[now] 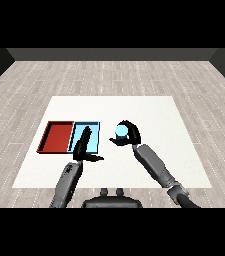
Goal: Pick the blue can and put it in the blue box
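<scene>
The blue can (120, 132) shows as a light blue round top, held just right of the blue tray (93, 131). My right hand (129, 134) is curled round the can, fingers arching over its far side and thumb at the near side. Whether the can rests on the table or is lifted off it I cannot tell. My left hand (82, 145) lies with straight fingers pointing away from me over the near part of the blue tray, thumb stretched out to the right, holding nothing.
A red tray (56, 136) lies side by side with the blue tray, on its left. The white table (149, 110) stretches behind and to the right of the can. Grey plank floor surrounds it.
</scene>
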